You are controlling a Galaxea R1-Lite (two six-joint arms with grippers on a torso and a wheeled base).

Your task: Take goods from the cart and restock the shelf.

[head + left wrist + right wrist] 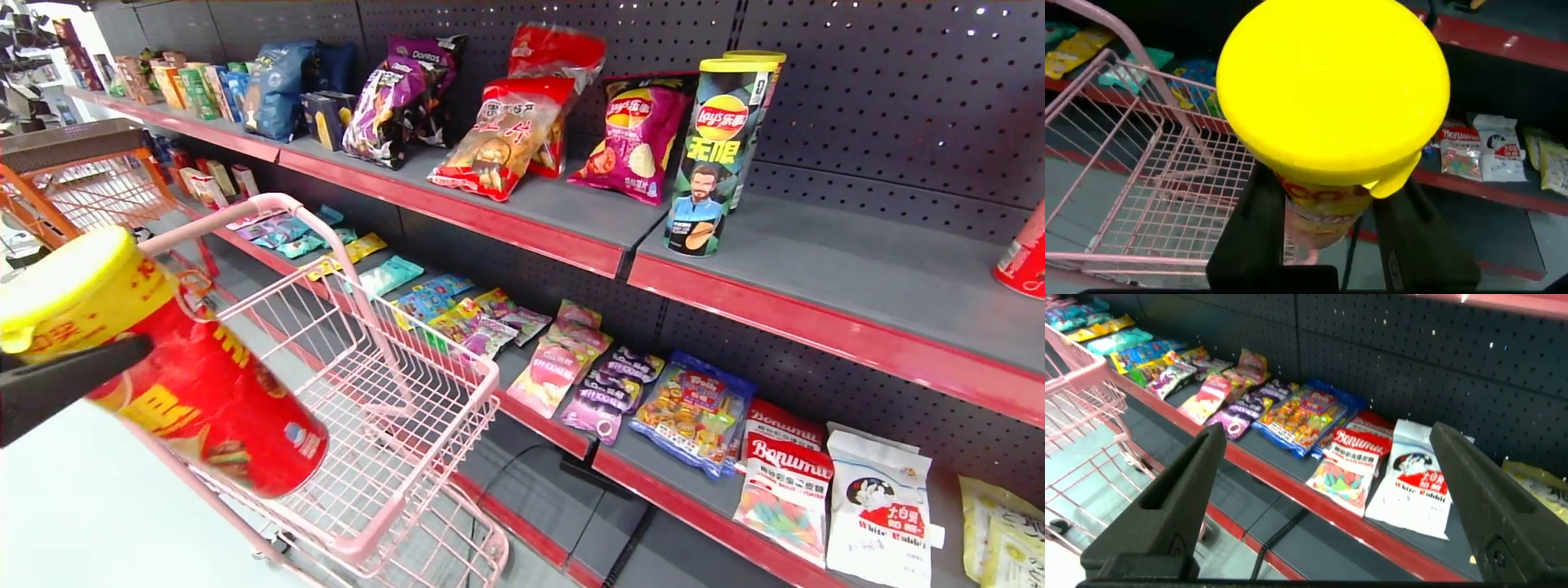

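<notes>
My left gripper [1331, 235] is clamped on the red can [188, 367], with one dark finger on each side just under its yellow lid [1335, 90]. In the wrist view that lid hides most of the can's body. The can hangs tilted above the near end of the pink cart [408, 425] and covers part of the basket floor, so I cannot tell what lies under it. My right gripper [1327, 510] is spread wide with nothing in it, beside the cart and facing the lower shelf [1290, 486].

I count one red can in hand. Two green cans [714, 155] stand on the upper shelf [857, 269], above and beyond the cart, and the rear one is mostly hidden behind the front one. Farther from the cart, one red container [1024, 261] is cut off at the edge. One orange cart [82, 180] sits past the pink cart's handle.
</notes>
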